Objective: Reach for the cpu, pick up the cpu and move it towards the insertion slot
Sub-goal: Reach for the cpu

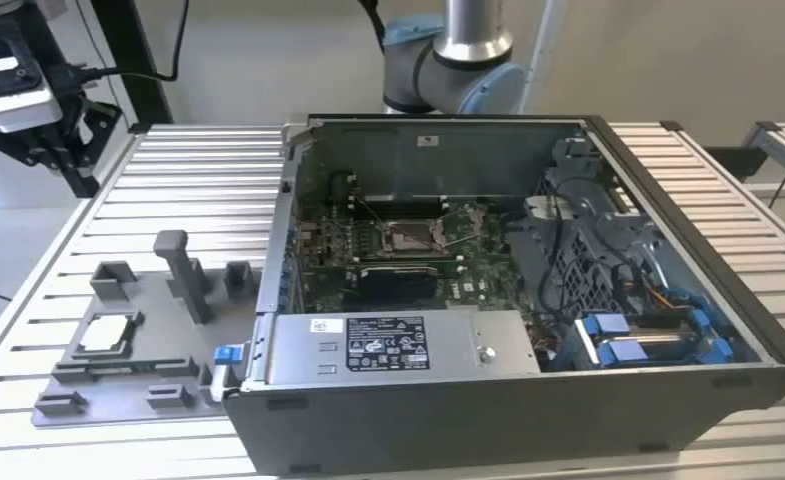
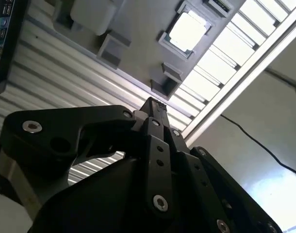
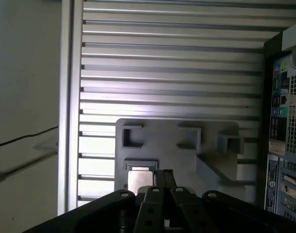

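The reach is judged in hand: the empty tool [image 2: 154, 104], fingers together, is held well apart from the cpu [image 2: 187, 31]; a grasp calls for parted fingers.

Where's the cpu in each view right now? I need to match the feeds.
Exterior view: cpu in a pocket of the grey fixture plate, at the exterior view's left.
Second wrist view: cpu beyond the gripper.
First wrist view: cpu right beside the gripper's tip.
Shared landmark: the grey fixture plate.
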`<state>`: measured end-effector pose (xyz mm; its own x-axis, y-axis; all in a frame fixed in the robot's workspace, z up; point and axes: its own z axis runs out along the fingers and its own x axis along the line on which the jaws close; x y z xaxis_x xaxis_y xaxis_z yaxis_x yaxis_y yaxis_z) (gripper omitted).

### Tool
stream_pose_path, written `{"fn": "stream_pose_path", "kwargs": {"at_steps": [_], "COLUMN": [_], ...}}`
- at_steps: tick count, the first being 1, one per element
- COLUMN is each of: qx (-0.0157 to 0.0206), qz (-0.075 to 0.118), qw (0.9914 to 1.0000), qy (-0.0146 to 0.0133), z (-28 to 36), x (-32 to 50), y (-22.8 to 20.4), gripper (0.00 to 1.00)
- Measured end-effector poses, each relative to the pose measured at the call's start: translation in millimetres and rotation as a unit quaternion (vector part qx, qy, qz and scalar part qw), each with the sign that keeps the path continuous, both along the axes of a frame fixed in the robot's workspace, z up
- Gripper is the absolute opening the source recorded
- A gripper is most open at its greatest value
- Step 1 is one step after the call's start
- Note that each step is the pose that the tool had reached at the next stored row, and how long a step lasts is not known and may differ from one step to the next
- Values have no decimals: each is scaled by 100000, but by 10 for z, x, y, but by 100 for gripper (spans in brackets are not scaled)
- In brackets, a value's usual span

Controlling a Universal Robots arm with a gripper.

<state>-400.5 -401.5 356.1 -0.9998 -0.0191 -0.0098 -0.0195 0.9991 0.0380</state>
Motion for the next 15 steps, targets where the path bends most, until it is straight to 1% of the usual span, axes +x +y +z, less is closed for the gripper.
{"fn": "stream_pose_path", "kwargs": {"at_steps": [4,8,11,13,15], "qx": [-1,-6,-3,2,1], "qz": [1,1,-1,-4,-6], "qw": [100000,100000,100000,100000,100000], "qy": [4,7,3,-4,-2], "z": [-9,-26,-42,-56,-58], "x": [-45,-105,-131,-141,-141], "y": [-128,-225,-263,-276,-278], "gripper": [0,0,0,0,0]}}
